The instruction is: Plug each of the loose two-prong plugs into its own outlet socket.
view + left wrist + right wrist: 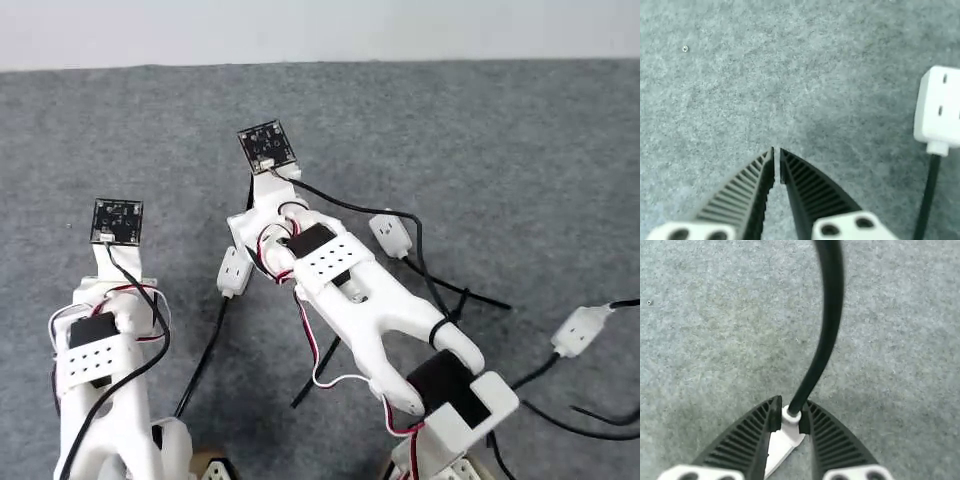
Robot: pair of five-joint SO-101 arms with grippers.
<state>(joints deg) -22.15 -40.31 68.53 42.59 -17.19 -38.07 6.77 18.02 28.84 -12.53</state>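
My right gripper point(790, 406) is shut on a white plug point(783, 439), low over the grey mat. The plug's black cord point(828, 315) rises out from between the black ribbed fingers. My left gripper point(776, 151) is shut with nothing in it, its tips just above the mat. A white outlet socket point(941, 111) with two slots lies beside it, clear of the fingers, on a black cord. In the high view that socket point(233, 271) lies between the two arms, and the arm reaching up the middle hides the held plug.
Another white cord end point(391, 234) lies to the right of the middle arm, and a third point(580, 330) sits near the right edge. Black cords point(470, 292) trail across the mat at the right and front. The far mat is open.
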